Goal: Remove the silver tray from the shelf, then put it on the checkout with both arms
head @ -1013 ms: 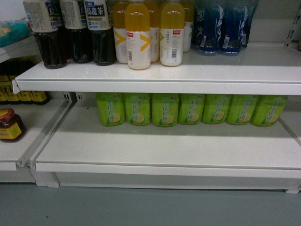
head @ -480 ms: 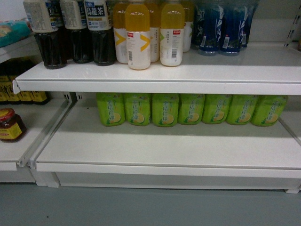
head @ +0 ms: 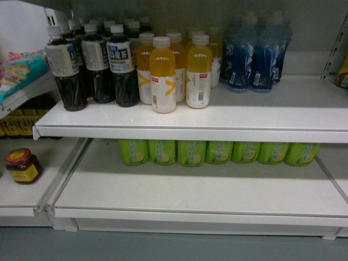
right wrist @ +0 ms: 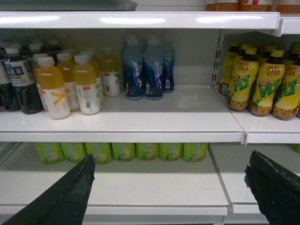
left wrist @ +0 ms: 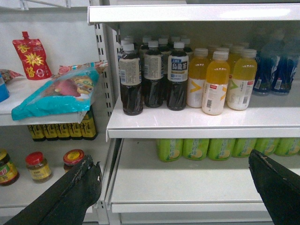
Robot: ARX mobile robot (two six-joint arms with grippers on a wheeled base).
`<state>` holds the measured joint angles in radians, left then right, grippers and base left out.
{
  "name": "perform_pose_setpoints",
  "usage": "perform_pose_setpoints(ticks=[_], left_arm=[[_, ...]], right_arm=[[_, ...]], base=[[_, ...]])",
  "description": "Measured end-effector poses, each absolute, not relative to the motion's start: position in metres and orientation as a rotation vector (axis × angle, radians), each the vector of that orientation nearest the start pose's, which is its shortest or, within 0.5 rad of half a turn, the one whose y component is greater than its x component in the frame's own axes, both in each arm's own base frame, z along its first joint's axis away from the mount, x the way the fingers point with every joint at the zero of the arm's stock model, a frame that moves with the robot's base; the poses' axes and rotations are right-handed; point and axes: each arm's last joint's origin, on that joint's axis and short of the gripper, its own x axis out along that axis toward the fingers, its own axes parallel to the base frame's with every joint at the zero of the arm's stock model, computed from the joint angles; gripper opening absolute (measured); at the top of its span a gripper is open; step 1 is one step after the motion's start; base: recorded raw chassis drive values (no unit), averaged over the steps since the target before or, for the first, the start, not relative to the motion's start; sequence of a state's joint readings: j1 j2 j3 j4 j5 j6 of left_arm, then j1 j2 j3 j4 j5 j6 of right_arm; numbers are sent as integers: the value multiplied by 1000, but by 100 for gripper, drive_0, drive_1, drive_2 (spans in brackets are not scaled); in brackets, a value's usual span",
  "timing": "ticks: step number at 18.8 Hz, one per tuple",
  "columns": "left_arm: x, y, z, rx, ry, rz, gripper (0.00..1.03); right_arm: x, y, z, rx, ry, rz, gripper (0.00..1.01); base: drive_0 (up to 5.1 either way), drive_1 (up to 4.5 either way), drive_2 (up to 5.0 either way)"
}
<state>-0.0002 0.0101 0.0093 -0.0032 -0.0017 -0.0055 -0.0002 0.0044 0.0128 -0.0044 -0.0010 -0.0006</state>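
A flat matte grey slab with a rounded corner, apparently the silver tray (right wrist: 70, 4), lies on the top shelf (right wrist: 140, 19) at the upper left of the right wrist view; only its front edge shows. My left gripper (left wrist: 174, 164) is open, with its black fingers (left wrist: 70, 194) spread wide in front of the lower shelves and nothing between them. My right gripper (right wrist: 169, 166) is open too and holds nothing, well below the tray. Neither gripper shows in the head view. The checkout is out of view.
The middle shelf (head: 190, 128) carries dark tea bottles (head: 92, 62), orange drinks (head: 163, 73) and blue bottles (head: 253, 57). Green bottles (head: 217, 152) line the back of the lower shelf. A red-lidded jar (head: 22, 166) and snack bags (left wrist: 56, 93) sit in the left bay, and yellow bottles (right wrist: 262, 82) in the right bay.
The head view has shifted upward and slightly left: the shelves sit lower in the frame and the bottle caps now show. Nothing on the shelves has moved.
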Motion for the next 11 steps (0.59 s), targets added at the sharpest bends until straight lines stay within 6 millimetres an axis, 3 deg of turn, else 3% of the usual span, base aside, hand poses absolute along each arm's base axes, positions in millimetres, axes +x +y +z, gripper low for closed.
perform_pose_setpoints(ticks=[11], left_arm=[[98, 0, 166, 0, 3, 0, 98]], right_arm=[[97, 0, 167, -1, -6, 0, 98]], base=[[0, 0, 0]])
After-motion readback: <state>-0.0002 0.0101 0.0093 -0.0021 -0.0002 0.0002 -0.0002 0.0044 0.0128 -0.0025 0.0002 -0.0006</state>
